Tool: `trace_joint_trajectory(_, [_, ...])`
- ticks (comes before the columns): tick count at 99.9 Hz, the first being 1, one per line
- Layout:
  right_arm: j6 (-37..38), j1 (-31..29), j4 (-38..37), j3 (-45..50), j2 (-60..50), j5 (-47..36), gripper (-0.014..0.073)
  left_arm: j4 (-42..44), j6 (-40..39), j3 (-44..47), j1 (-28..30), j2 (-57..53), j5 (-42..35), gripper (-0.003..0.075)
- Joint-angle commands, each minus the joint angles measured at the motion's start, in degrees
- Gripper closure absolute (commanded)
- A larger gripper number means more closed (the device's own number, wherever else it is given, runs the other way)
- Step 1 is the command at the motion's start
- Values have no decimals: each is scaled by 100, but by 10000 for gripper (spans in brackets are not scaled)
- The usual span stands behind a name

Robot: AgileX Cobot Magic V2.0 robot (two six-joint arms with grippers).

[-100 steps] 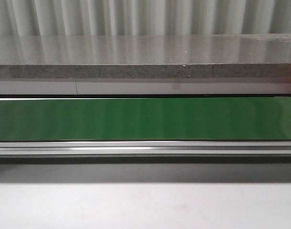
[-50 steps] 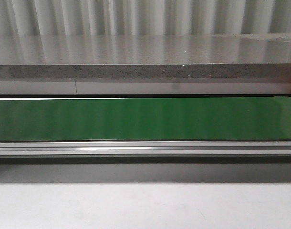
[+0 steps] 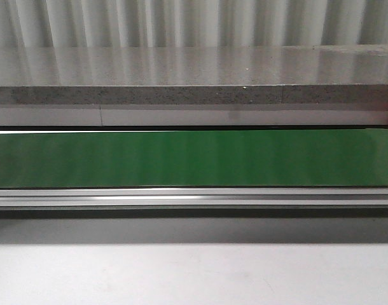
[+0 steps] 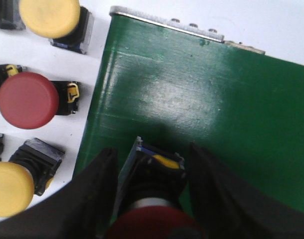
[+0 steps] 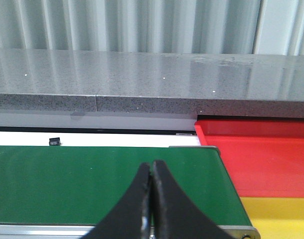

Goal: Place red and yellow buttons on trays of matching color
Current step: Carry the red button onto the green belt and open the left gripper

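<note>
In the left wrist view my left gripper (image 4: pixel 152 148) is shut on a red button (image 4: pixel 153 219), its black housing pointing down at the end of the green belt (image 4: pixel 217 99). On the white table beside the belt lie a yellow button (image 4: pixel 50 15), a second red button (image 4: pixel 27 99) and another yellow button (image 4: pixel 10 186). My right gripper (image 5: pixel 152 163) is shut and empty over the belt's other end (image 5: pixel 67 184). Past that end sit the red tray (image 5: pixel 261 154) and the yellow tray (image 5: pixel 279 214), both bare where visible. Neither gripper shows in the front view.
The front view holds the green belt (image 3: pixel 194 157), its aluminium rail (image 3: pixel 194 198) and a grey stone ledge (image 3: pixel 194 70) behind. A small black part (image 5: pixel 54 141) lies on the white strip beyond the belt.
</note>
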Motion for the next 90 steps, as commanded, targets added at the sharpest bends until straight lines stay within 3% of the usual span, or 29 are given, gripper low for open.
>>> trace_joint_trajectory(1, [-8, 15, -43, 12, -63, -444, 659, -91, -5, -188, -41, -90, -32, 465])
trace_joint_trajectory(31, [-8, 15, -43, 12, -63, -444, 659, -357, -5, -188, -41, -23, -203, 126])
trace_joint_trajectory(63, [-8, 15, -43, 12, -63, -444, 659, -559, 7, -188, -1, -396, -374, 122])
trace_joint_trajectory(90, [-8, 15, -43, 12, -63, -444, 659, -556, 133, -188, 721, -749, 195, 122])
